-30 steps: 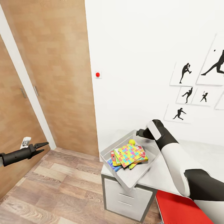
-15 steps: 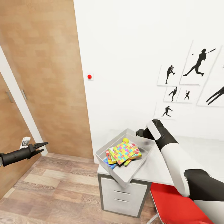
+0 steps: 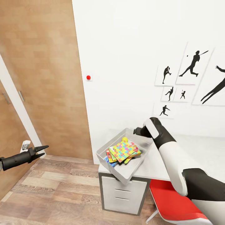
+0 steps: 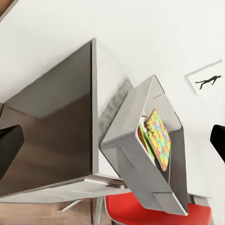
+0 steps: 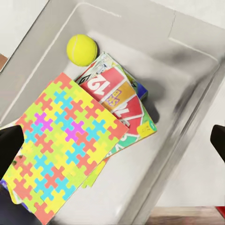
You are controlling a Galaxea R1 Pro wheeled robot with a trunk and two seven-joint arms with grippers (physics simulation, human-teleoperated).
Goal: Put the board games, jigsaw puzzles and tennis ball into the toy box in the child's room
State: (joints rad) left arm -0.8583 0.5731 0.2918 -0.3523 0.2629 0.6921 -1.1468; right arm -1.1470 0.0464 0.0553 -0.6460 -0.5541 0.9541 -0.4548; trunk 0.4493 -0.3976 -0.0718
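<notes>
**Head view: toy box at the desk's corner, toys piled inside**

Head view shows the toy box (image 3: 125, 153) sitting at the corner of the table (image 3: 162, 165), its near corner overhanging the table's edge above the white drawers (image 3: 123, 195). Inside the box a jigsaw puzzle (image 3: 122, 150) lies on top of the pile, tilted, with board games (image 3: 108, 155) poking out from under its edges. The tennis ball (image 3: 124, 139) rests at the far side of the pile, near the box's back wall.

My right gripper (image 3: 137, 131) hangs over the box's far rim, on the wall side. In the right wrist view its two dark fingertips (image 5: 9, 146) stand wide apart at either edge of the frame, with nothing between them; below lie the puzzle (image 5: 61, 145), a red and yellow game box (image 5: 115, 101) beneath it, and the ball (image 5: 82, 49) in a corner of the box, with bare grey floor of the box (image 5: 164, 70) beside the pile.

My left gripper (image 3: 42, 149) is well apart from the box, out over the wood floor (image 3: 56, 190) beside the brown door (image 3: 47, 78), fingers spread wide and empty. A red chair (image 3: 173, 201) stands tucked beside the drawers, under the table's edge.
</notes>
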